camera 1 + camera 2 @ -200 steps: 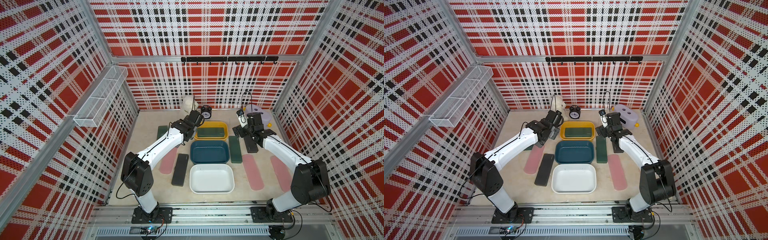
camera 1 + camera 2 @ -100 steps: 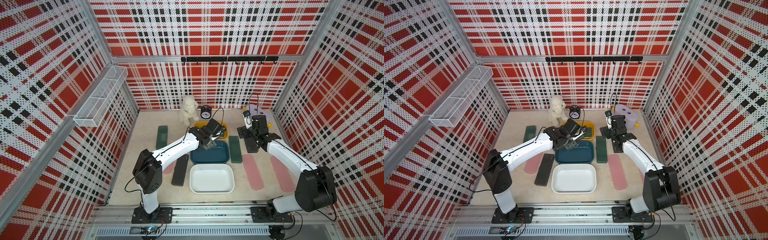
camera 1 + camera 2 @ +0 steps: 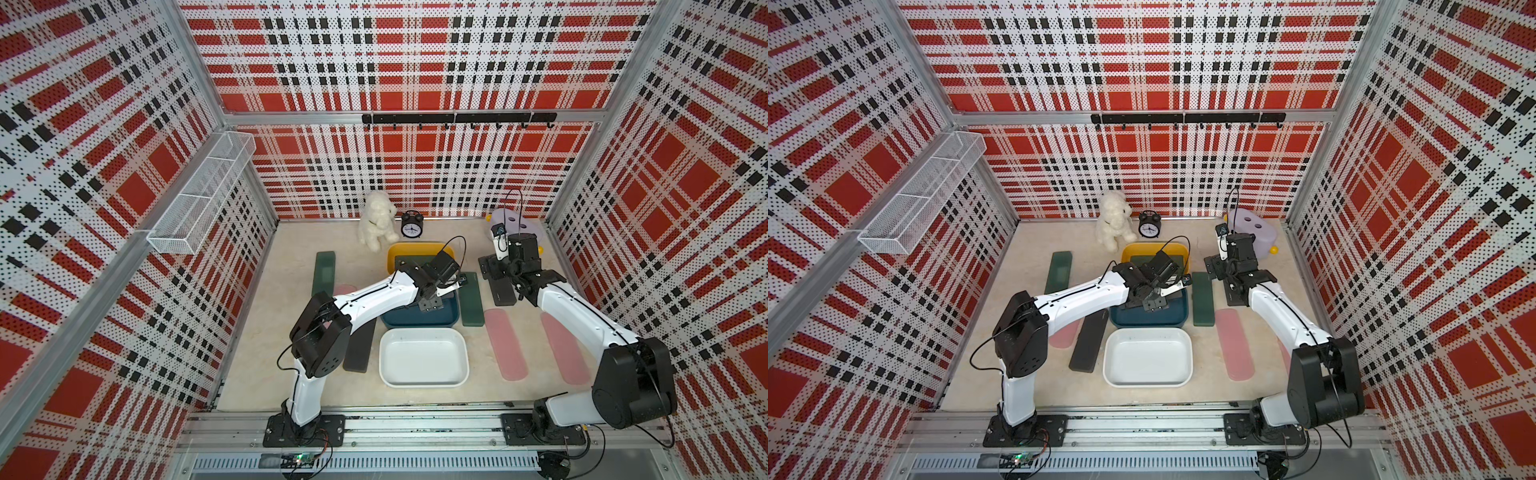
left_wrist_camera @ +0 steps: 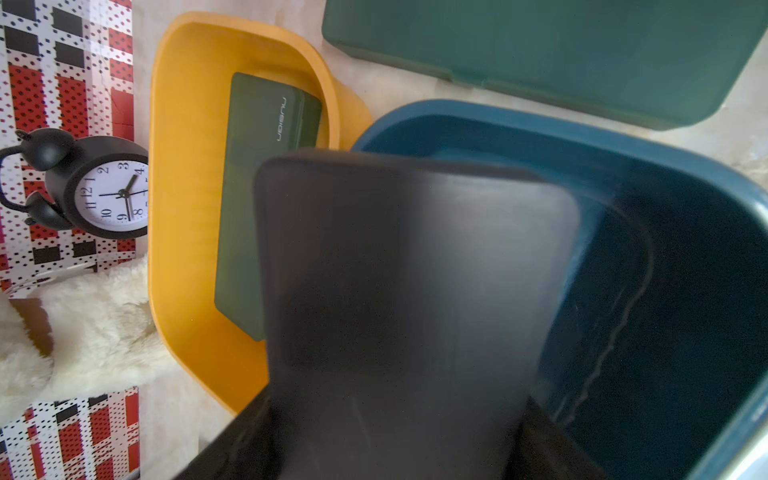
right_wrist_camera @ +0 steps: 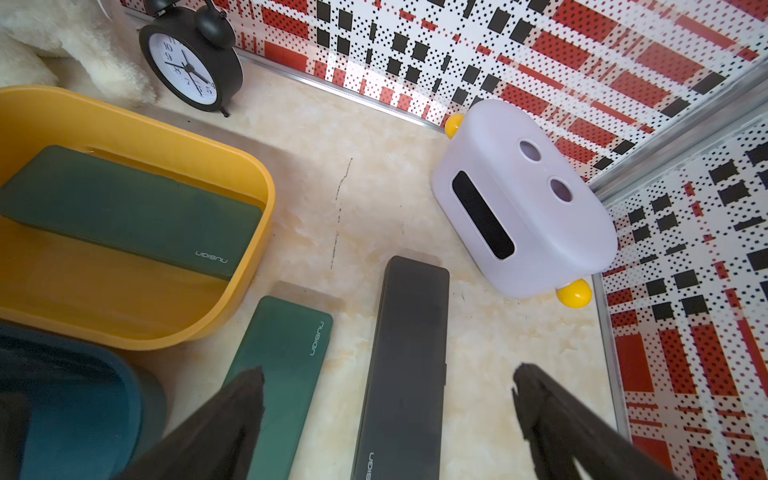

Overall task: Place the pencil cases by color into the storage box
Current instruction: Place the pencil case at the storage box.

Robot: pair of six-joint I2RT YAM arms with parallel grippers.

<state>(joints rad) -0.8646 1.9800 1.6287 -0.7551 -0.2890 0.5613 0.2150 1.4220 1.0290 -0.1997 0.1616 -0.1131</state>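
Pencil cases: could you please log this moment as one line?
left gripper: shut on black pencil case over blue tub | right gripper: open above tabletop black case | yellow tub: one green case

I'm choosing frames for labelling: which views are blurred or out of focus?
Left wrist view: the held black pencil case is close and blurred, while the clock reads sharp. Right wrist view: the fingers are soft, the table crisp. In both top views: evenly lit, sharp throughout.

I see my bench point(image 3: 286, 291) carrying a yellow tub point(image 3: 409, 248), blue tub point(image 3: 415, 321), white tub point(image 3: 424, 357), loose pencil cases point(image 3: 324, 274), an alarm clock point(image 3: 411, 227) and a plush dog point(image 3: 377, 222).
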